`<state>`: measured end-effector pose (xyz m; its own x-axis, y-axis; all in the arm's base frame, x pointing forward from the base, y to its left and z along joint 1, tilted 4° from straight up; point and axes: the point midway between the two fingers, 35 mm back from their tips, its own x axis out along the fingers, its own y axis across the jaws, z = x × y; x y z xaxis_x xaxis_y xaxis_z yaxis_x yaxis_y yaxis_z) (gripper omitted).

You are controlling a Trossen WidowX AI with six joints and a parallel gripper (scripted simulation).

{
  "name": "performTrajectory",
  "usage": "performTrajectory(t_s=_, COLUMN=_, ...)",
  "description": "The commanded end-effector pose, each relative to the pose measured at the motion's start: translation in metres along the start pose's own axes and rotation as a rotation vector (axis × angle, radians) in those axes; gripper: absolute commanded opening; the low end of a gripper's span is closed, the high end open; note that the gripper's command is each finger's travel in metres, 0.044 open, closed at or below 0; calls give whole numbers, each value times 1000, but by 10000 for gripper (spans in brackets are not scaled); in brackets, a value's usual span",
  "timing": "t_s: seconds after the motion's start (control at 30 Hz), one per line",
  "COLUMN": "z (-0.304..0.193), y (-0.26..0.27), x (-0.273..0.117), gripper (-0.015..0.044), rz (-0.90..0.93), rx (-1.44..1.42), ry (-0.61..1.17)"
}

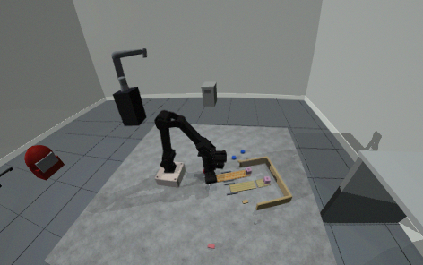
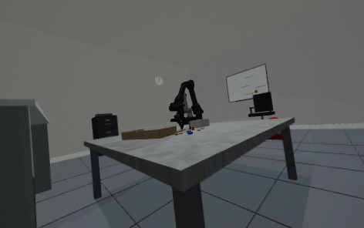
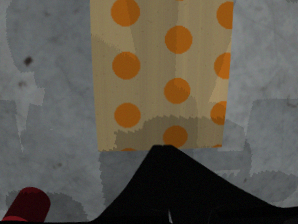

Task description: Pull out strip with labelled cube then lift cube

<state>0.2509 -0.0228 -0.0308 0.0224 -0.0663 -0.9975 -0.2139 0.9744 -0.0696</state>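
Note:
The orange-dotted strip (image 1: 233, 175) (image 3: 151, 50) shows no gap and runs from under my gripper to a pink cube (image 1: 248, 171) at its far end. A yellow strip (image 1: 242, 186) lies beside it; a gap parts it from a short yellow piece (image 1: 261, 183) by a second pink cube (image 1: 267, 180). Both cubes bear a dark mark too small to read. My gripper (image 1: 210, 182) (image 2: 182, 128) (image 3: 161, 153) is shut with nothing between the fingers. Its tips are at the dotted strip's near end, low over the table; whether they touch it I cannot tell.
A tan wall (image 1: 280, 181) (image 2: 149, 134) bends around the far end of the strips. Dark rails (image 1: 232, 193) (image 1: 229, 183) lie beside them. Blue pieces (image 1: 242, 151) (image 1: 234, 158) lie behind. A red cylinder (image 3: 31, 202) is near the gripper. A small yellow piece (image 1: 245, 201) and a red piece (image 1: 211, 246) lie in front.

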Motion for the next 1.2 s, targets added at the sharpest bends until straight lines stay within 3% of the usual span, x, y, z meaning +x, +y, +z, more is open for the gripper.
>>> performTrajectory(t_s=0.0, z=-16, y=2, x=5, gripper=0, rz=6, rx=-4, ry=37)
performTrajectory(t_s=1.17, z=-61, y=2, x=4, gripper=0, rz=5, rx=-4, ry=41)
